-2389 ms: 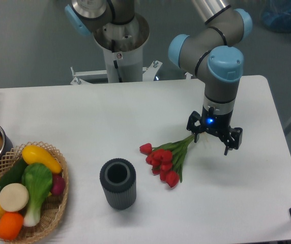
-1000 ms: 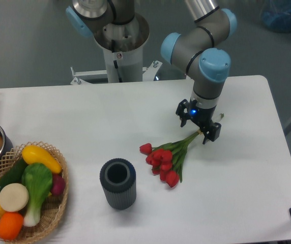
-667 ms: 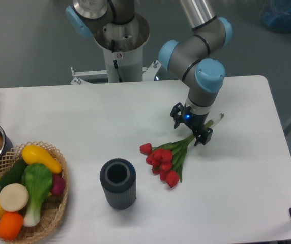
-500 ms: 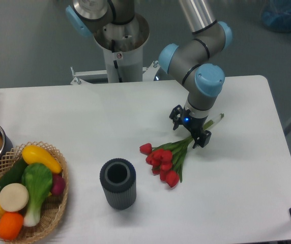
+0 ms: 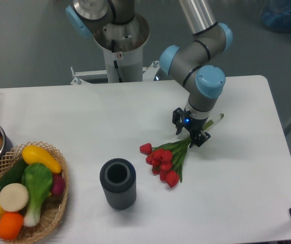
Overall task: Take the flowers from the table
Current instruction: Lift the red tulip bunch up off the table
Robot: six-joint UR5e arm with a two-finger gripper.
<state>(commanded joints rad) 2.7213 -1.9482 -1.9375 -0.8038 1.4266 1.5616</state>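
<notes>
One bunch of flowers (image 5: 167, 160) lies flat on the table (image 5: 110, 117), a little right of the middle, red buds fanned toward seven o'clock and the green stems running up toward one o'clock, where a pale stem end pokes out beyond the arm. The gripper (image 5: 189, 133) sits low over the stems, its two dark fingers standing either side of them with a modest gap between. From where I stand the jaws look parted, not closed on anything, and I cannot tell whether the tips touch the table.

My worry is the thinness of what it is about to pinch. The stems are slender and loosely bundled, so if the jaws close a shade too high they may catch only one or two and leave the others behind, or miss them all. Too low, and the fingertips would scrape the table. The grip point also sits well up the stems, with the heavy buds at the far end, so I would expect the bunch to droop or swivel once lifted and perhaps slide out. A swinging bunch might brush the dark cup (image 5: 118, 183) standing at eight o'clock from the buds.
</notes>
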